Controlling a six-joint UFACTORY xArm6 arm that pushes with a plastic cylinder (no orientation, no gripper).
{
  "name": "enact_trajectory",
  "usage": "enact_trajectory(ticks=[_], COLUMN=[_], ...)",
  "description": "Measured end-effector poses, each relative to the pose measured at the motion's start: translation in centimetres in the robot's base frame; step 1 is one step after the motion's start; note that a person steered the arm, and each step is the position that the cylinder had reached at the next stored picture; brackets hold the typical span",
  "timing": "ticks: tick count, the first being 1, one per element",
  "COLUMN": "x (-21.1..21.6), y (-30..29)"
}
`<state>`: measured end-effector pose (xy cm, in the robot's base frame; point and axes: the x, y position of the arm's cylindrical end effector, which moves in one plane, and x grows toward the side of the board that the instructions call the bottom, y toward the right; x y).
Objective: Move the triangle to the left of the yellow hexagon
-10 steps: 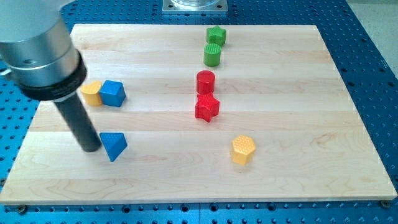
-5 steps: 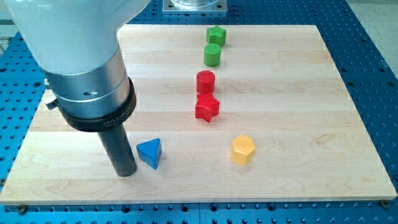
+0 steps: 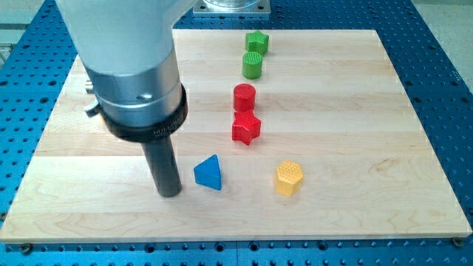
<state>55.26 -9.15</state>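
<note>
my tip (image 3: 171, 194) is down on the wooden board (image 3: 369, 148), bare as it always is, clamped on nothing; the blue triangle (image 3: 209, 173) lies just to the view's right of it, a small gap showing between rod and block, so i judge they are near but not clearly touching; the triangle's pointed end stands up and slightly toward the view's top, its visible side face turned toward the view's bottom, slightly left; farther on along almost the same line, to the view's right of my tip and past the triangle, sits the yellow hexagon (image 3: 289, 177), apart from the triangle; so the coming push should run toward the view's right, and stop short of the hexagon; there is faint lettering on the dark collar (image 3: 144, 125) above the rod, too small to read
</note>
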Motion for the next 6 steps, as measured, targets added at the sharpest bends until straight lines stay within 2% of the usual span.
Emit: enact_trajectory(ticks=[1, 2, 4, 5, 6], x=[-1.3, -1.3, -2.2, -2.2, -2.9], y=[4.0, 5.6, 4.2, 6.8, 6.8])
